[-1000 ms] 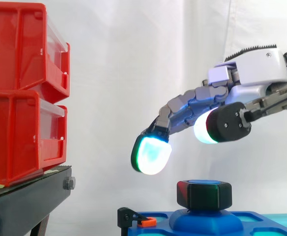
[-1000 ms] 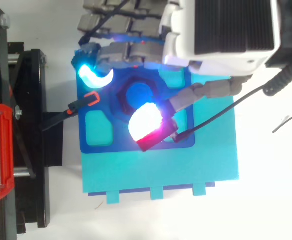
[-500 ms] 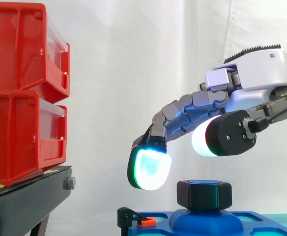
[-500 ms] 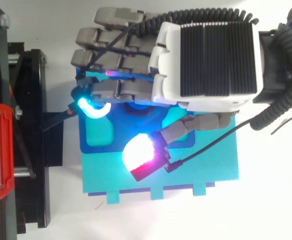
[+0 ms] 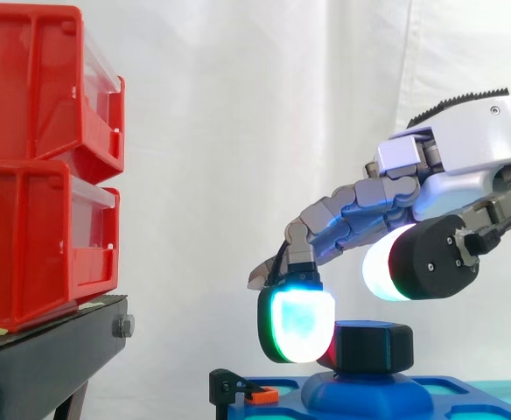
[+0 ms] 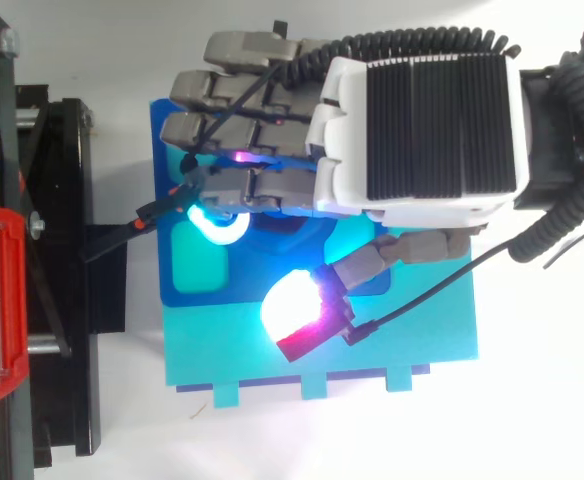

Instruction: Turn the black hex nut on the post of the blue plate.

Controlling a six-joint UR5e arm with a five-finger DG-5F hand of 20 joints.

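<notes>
Overall light: bright and even in both views, no hard shadows.
Backdrop: white curtain (image 5: 238,131) was flatly lit, with faint grey folds.
Glow: fingertips (image 5: 299,325) of the hand (image 5: 465,166) shone white-cyan with a green rim; the thumb pad (image 6: 292,305) shone white, edged magenta-red.
Spill: cyan light fell on the blue plate (image 6: 164,150) beside the pads.
Glare: white surface (image 6: 532,400) was washed out in the top view.
Dark areas: black stand (image 5: 45,359) showed little detail.
</notes>
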